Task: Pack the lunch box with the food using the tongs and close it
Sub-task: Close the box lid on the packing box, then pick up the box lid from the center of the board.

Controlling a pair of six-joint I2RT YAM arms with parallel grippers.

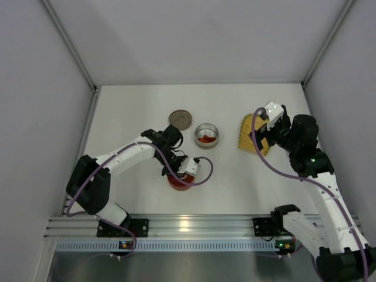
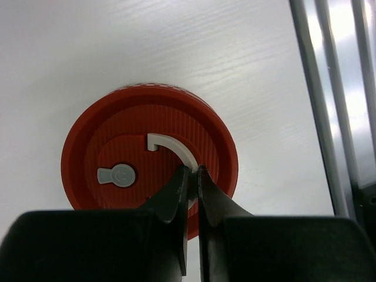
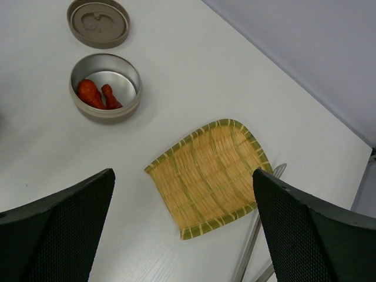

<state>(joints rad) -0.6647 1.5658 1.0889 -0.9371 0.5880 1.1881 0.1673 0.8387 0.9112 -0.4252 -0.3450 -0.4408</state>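
Note:
The round metal lunch box (image 1: 207, 135) (image 3: 106, 87) stands open mid-table with red food pieces (image 3: 94, 93) inside. Near the front lies a red ribbed lid (image 1: 179, 183) (image 2: 147, 153). My left gripper (image 1: 188, 167) (image 2: 192, 170) is shut on that lid's white curved handle (image 2: 173, 147). My right gripper (image 1: 265, 126) (image 3: 183, 176) hangs open above the yellow woven mat (image 1: 249, 136) (image 3: 208, 176), holding nothing. The silver tongs (image 3: 254, 247) lie beside the mat's right edge, partly hidden by my right finger.
A flat grey-brown inner lid (image 1: 181, 120) (image 3: 98, 22) lies just left of and behind the lunch box. An aluminium rail (image 1: 188, 226) (image 2: 335, 117) runs along the near table edge, close to the red lid. Grey walls enclose the table on three sides.

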